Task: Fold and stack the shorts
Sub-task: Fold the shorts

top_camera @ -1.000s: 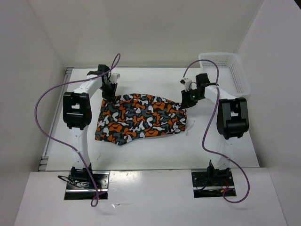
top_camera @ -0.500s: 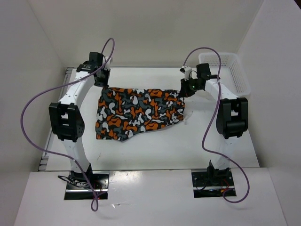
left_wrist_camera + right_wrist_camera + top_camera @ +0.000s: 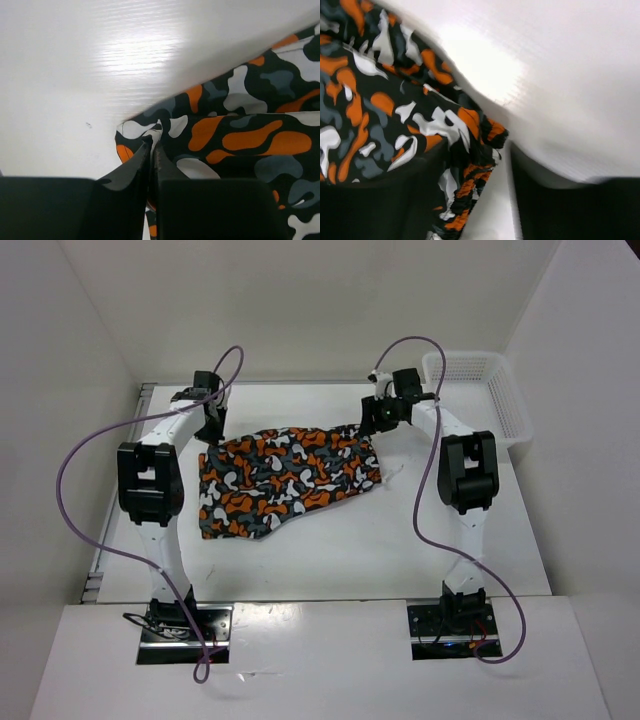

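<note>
The camouflage shorts (image 3: 285, 475) lie spread flat in the middle of the table, orange, black, grey and white. My left gripper (image 3: 212, 430) is at their far left corner. In the left wrist view its fingers (image 3: 151, 147) stand almost together, with the corner of the shorts (image 3: 240, 130) pinched between them. My right gripper (image 3: 372, 425) is at the far right corner. In the right wrist view its jaws (image 3: 480, 195) stand wide apart. The bunched hem of the shorts (image 3: 470, 165) lies loose between them, beside the left finger (image 3: 395, 200).
A white mesh basket (image 3: 480, 390) stands at the far right corner of the table (image 3: 330, 550). White walls close in the far, left and right sides. Purple cables loop above both arms.
Both arms have carried the far edge of the shorts toward the back and left. The right gripper has opened and let go of its corner. The left fingers still pinch theirs.
</note>
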You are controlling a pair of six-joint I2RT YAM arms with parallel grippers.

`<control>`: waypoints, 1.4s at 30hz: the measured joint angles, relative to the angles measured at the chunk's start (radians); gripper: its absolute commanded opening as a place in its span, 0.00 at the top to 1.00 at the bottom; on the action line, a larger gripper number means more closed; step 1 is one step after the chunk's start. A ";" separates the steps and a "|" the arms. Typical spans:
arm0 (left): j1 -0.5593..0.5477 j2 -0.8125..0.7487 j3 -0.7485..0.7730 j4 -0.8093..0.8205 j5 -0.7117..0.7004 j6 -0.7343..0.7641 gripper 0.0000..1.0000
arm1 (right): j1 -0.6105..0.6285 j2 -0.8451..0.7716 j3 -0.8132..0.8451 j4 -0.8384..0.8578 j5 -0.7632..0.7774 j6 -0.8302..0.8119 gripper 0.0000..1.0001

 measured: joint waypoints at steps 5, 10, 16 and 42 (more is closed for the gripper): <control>0.020 0.012 0.024 0.006 -0.052 0.002 0.73 | 0.004 -0.001 0.011 0.044 0.127 0.028 0.15; 0.035 0.012 0.073 0.018 -0.116 0.001 0.69 | -0.037 -0.050 -0.064 0.040 0.136 0.055 0.15; 0.054 0.010 0.075 0.041 -0.161 0.001 0.68 | -0.077 -0.215 -0.230 -0.027 0.037 0.025 0.15; -0.334 0.090 0.077 -0.013 -0.019 0.001 0.48 | 0.063 -0.208 -0.408 -0.044 0.099 0.066 0.67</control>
